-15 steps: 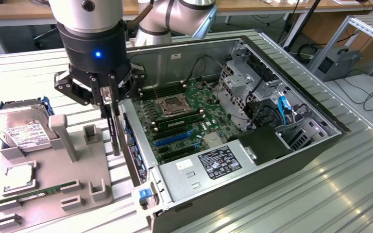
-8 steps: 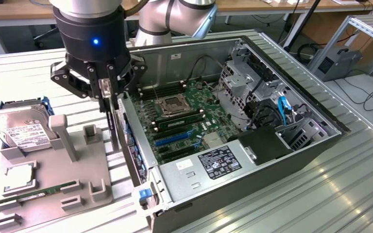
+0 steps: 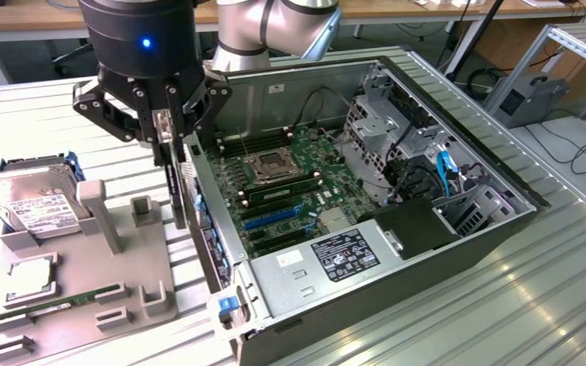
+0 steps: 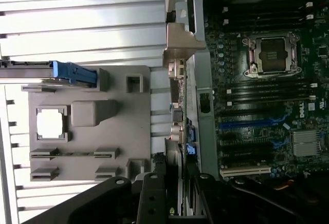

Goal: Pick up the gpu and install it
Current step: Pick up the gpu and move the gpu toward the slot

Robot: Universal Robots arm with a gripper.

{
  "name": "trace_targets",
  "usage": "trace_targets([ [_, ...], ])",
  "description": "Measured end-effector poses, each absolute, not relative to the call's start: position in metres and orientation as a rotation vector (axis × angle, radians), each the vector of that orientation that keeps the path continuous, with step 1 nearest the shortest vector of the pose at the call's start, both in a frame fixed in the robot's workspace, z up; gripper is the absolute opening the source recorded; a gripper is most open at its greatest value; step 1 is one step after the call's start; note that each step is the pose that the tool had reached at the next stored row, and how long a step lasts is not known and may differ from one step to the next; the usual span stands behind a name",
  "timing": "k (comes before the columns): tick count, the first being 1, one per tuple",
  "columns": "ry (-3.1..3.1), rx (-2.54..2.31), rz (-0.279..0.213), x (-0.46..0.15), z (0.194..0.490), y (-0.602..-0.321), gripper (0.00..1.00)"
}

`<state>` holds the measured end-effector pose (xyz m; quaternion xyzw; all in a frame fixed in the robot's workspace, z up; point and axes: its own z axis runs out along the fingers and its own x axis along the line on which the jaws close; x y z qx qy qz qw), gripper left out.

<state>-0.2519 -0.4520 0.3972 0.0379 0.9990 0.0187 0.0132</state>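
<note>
Gpu (image 3: 178, 191) (image 4: 177, 100) hangs on edge from the gripper (image 3: 176, 136) (image 4: 175, 185), whose fingers are pinched partway closed on the card's upper edge. It is lifted clear, its length lying level. The card sits in the gap between the grey holder tray (image 3: 79, 293) and the rear wall of the open computer case (image 3: 456, 229), just outside the motherboard (image 3: 293, 183). A hard drive (image 3: 28, 200) rests at the tray's far end.
</note>
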Motion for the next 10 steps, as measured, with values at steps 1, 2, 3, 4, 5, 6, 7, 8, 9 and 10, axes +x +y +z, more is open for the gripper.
trace_targets([
  [1, 3.112, 0.118, 0.058, -0.252, 0.4, -0.452, 0.26],
  [2, 3.112, 0.118, 0.058, -0.252, 0.403, -0.452, 0.26],
  [3, 3.112, 0.118, 0.058, -0.252, 0.405, -0.452, 0.26],
  [4, 3.112, 0.118, 0.058, -0.252, 0.408, -0.452, 0.26],
  [5, 3.112, 0.118, 0.058, -0.252, 0.411, -0.452, 0.26],
  [6, 3.112, 0.118, 0.059, -0.252, 0.413, -0.452, 0.26],
  [7, 3.112, 0.118, 0.059, -0.252, 0.415, -0.452, 0.26],
  [8, 3.112, 0.118, 0.059, -0.252, 0.417, -0.452, 0.26],
  [9, 3.112, 0.118, 0.059, -0.252, 0.418, -0.452, 0.26],
  [10, 3.112, 0.118, 0.059, -0.252, 0.419, -0.452, 0.26],
])
